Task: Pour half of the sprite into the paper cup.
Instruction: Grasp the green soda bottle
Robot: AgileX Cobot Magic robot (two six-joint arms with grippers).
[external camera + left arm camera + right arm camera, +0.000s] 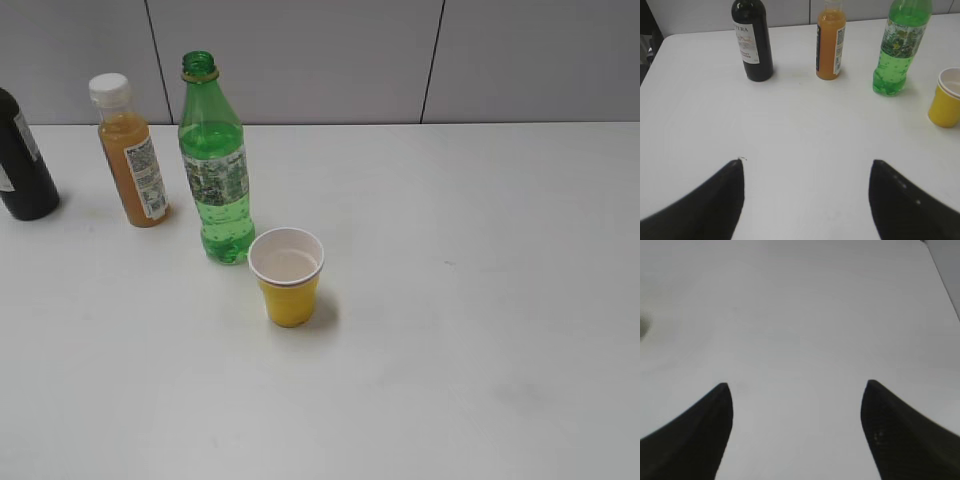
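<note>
sprite (214, 165) upright, neck up | paper cup (287, 276) beside | both fingers spread, empty

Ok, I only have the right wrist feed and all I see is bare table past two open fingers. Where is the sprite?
Observer: The sprite stands upright on the table's left half, neck uncapped, outside your view.
Operator: And the paper cup?
Observer: The paper cup sits upright just in front and to the right of the sprite, close to it; I cannot tell whether they touch.
Operator: Is the left gripper near them?
Observer: The left gripper is open and holds nothing; the sprite and cup lie ahead on the right of its view.
Operator: Anything else nearby?
Observer: An orange juice bottle and a dark bottle stand left of the sprite.
</note>
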